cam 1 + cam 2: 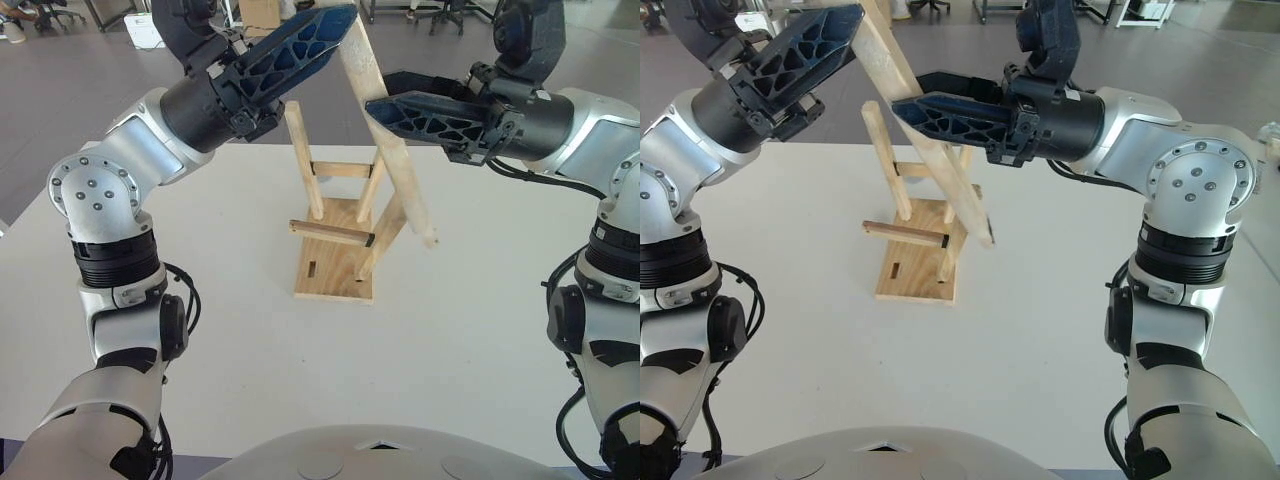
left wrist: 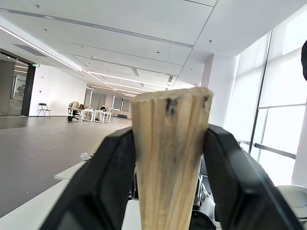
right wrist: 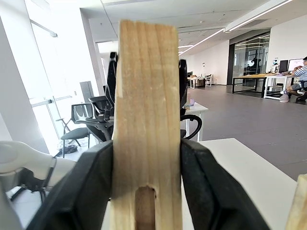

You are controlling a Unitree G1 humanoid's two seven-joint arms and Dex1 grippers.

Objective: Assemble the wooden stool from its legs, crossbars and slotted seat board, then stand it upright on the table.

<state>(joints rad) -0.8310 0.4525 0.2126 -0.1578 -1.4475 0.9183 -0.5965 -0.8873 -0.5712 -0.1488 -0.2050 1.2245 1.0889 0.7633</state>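
A partly built stool lay upside down near the middle of the white table (image 1: 300,380). Its seat board (image 1: 335,262) rested flat on the tabletop with 1 small slot showing in the bare wood. Legs rose from the board. 1 of them, the left leg (image 1: 305,160), stood in plain view and leaned slightly. The legs on the right side were partly hidden. An upper crossbar (image 1: 342,170) ran between the legs at the far side. A lower crossbar (image 1: 330,233) ran across the near side above the board, its left end sticking out free.

Both grippers held 1 loose leg (image 1: 403,170) above this assembly. The piece slanted steeply, with its top toward the left and far side. Its lower end came down just beside the right edge of the board. Whether that end touched anything could not be told.

The left gripper (image 1: 335,28) was clamped on the top end of the loose leg, 1 finger on each side of the wood. The right gripper (image 1: 378,110) reached in from the right and pinched the same piece lower down, its fingers closed against both faces. The right wrist view showed a cut slot (image 3: 144,206) in the wood just past its fingers.
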